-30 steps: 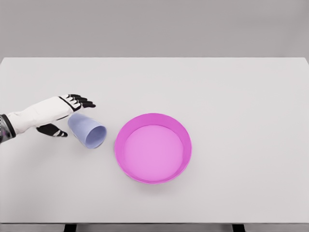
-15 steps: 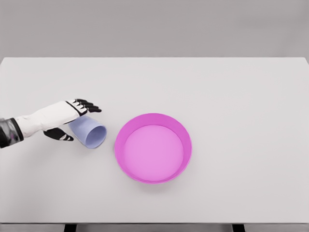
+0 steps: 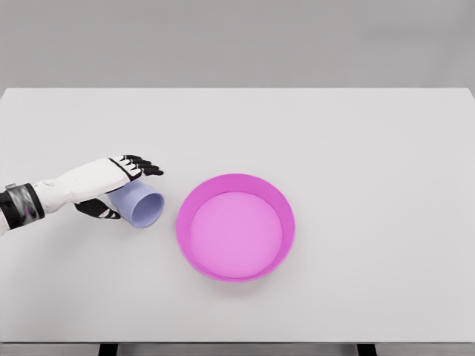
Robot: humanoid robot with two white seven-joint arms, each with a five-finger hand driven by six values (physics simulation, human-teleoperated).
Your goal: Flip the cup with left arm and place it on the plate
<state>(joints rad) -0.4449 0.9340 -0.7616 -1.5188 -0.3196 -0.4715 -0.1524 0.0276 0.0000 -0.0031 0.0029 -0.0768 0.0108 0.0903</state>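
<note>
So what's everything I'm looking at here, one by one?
table: one, white, fills most of the view, grey wall behind it.
cup: one, pale blue-lilac, lying on its side at the left of the table, open end facing the plate.
plate: one, bright pink, round with a raised rim, near the middle of the table, right of the cup, apart from it.
left hand: one, white with black fingers, reaching in from the left, fingers over the cup and thumb below it, not closed on it.
right hand: not in view.
</note>
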